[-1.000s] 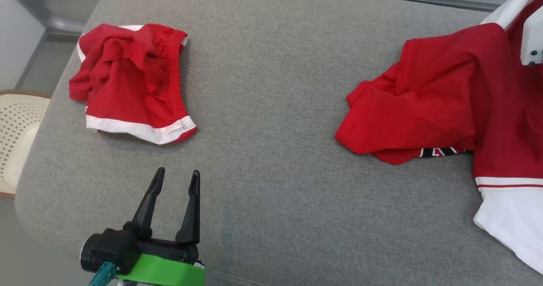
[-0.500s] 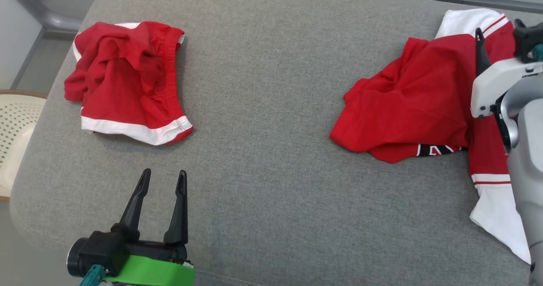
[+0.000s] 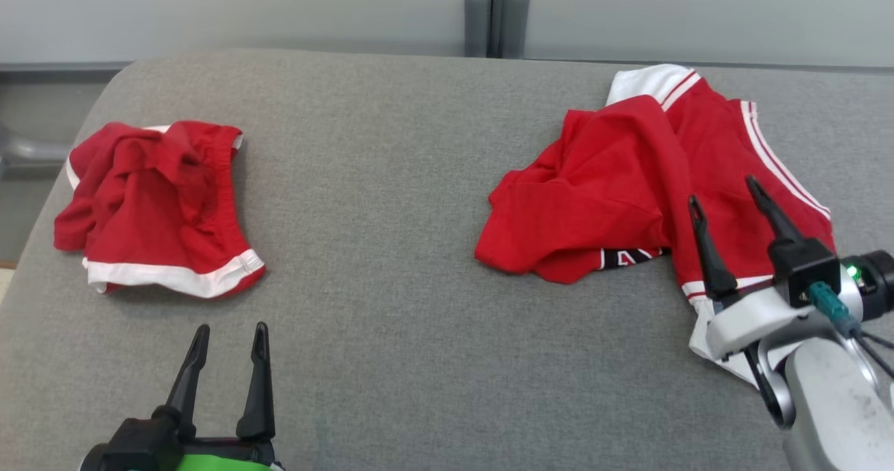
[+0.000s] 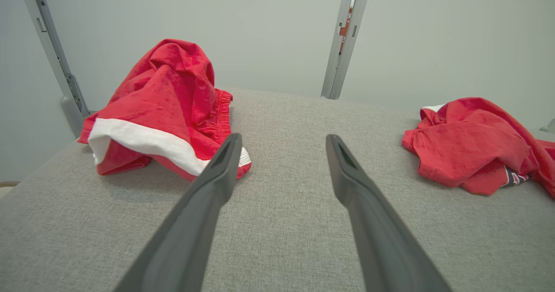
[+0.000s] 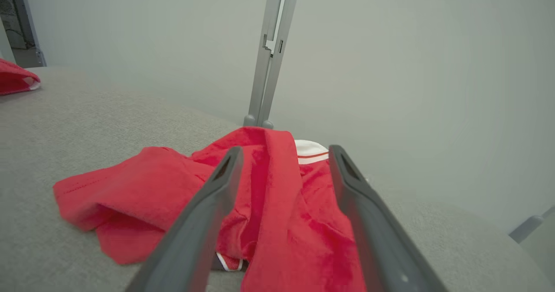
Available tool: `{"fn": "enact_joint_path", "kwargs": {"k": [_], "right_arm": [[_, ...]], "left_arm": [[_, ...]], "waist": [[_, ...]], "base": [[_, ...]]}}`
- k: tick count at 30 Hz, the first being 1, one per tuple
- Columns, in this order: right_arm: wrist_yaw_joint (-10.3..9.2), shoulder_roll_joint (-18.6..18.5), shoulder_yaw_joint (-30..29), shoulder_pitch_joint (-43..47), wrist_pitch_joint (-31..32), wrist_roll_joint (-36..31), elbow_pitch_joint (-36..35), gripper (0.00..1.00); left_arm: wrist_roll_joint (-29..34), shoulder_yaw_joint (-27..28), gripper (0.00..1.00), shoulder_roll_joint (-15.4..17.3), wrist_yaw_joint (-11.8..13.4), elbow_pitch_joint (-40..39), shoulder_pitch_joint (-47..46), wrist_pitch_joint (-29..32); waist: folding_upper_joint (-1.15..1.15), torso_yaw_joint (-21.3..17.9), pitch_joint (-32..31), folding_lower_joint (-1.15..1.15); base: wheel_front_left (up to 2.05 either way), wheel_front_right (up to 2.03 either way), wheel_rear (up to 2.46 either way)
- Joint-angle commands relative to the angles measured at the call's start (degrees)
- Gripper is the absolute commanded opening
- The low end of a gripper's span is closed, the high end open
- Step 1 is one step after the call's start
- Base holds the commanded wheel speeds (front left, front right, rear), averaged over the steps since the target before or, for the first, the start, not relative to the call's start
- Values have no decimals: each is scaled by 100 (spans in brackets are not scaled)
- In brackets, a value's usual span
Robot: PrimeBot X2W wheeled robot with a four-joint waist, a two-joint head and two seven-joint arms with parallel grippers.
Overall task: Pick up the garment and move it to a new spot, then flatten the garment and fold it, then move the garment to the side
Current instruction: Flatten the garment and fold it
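Grey cushion (image 3: 419, 177) under crumpled red-and-white garment (image 3: 614, 177), right gripper (image 3: 722, 191) wide, empty over it.

- The shorts (image 3: 154, 205) lie on the cushion (image 3: 419, 177), near its left edge.
- The shirt (image 3: 594, 205) lies on the cushion near its right edge, well apart from the shorts.
- The left gripper (image 3: 230, 331) is at the front edge, in front of the shorts.
- The right gripper (image 3: 721, 191) is over the front right part of the shirt.
- A post (image 3: 497, 13) stands behind the back edge, near the middle.

Red shorts (image 4: 164, 105), red shirt (image 4: 468, 144), spread gripper (image 4: 284, 137)
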Motion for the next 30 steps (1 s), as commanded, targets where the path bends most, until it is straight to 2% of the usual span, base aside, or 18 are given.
{"fn": "enact_joint_path", "kwargs": {"k": [1,6,10,16,20,23,24,30], "right_arm": [[-10,123,-55,274,-29,-72,-141,100],[-10,574,-197,1068,-46,-264,-549,100],[-10,770,-108,1506,-51,-297,-641,100],[-10,879,74,1555,-52,-221,-731,100],[-10,888,247,1460,-52,-187,-800,100],[-10,928,356,1473,-50,-154,-786,100],[-10,950,454,1409,-49,-121,-754,100],[-10,1010,771,1214,-50,-39,-673,100]], "left_arm": [[35,35,100,13,-13,30,69,-1],[54,140,100,3,-13,270,107,-1],[47,163,100,-3,-13,486,5,-1],[-31,186,100,68,-13,927,-250,-1],[-315,-72,100,151,-13,1672,-808,55],[-520,-294,100,193,-13,2221,-1562,350],[-728,-350,100,215,-13,2676,-2067,683],[-1217,-457,100,190,-12,3934,-3424,1860]], "waist": [[0,-412,-398,0],[0,-653,-595,0],[0,-775,-678,0],[0,-1095,-655,0],[0,-1381,-551,0],[0,-1566,-374,0],[0,-1717,-230,0],[0,-2276,184,0]], "base": [[0,0,0],[0,0,0],[0,0,0],[0,0,0],[0,0,0],[0,0,0],[0,0,0],[0,0,0]]}}
